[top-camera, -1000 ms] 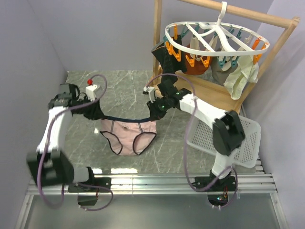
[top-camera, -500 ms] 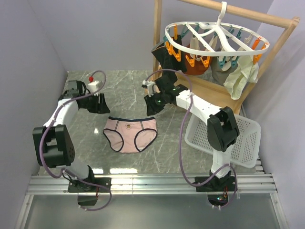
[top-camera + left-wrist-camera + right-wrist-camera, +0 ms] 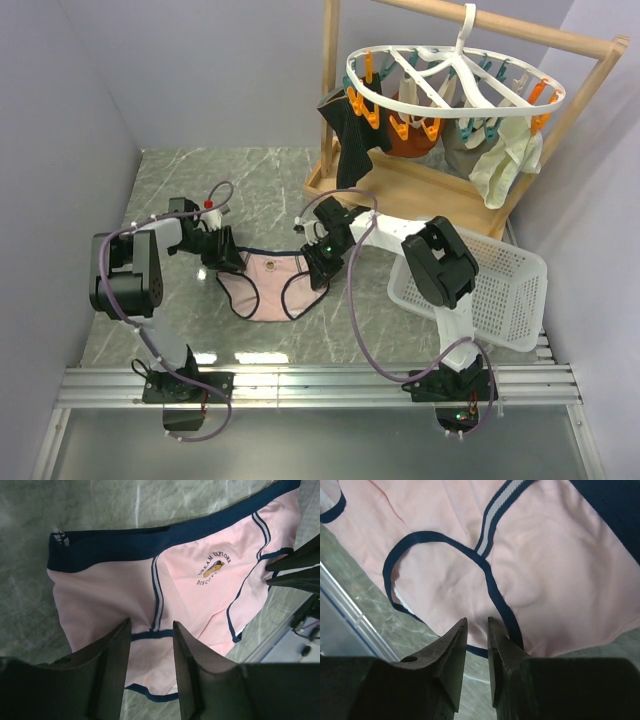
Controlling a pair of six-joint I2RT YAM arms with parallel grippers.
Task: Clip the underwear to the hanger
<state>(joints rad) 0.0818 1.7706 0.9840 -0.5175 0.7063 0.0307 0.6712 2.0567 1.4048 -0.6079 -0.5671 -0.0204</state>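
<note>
Early days: the pink underwear (image 3: 272, 285) is lying flat on the tabletop (image 3: 250, 190), well apart from the clip hanger (image 3: 452, 62). Left pincer (image 3: 150, 630) is hovering half-spread, right pincer (image 3: 476, 625) is hovering narrow (both empty). Gripping, lifting and clipping are all waiting.

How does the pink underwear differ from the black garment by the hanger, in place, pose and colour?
The underwear lies spread on the table; the black garment hangs from the hanger by orange pegs. The underwear is pale pink with navy edging; the black garment is all dark. The left gripper and right gripper are over the underwear; none is near the black garment. Both are small fabric pieces.
</note>
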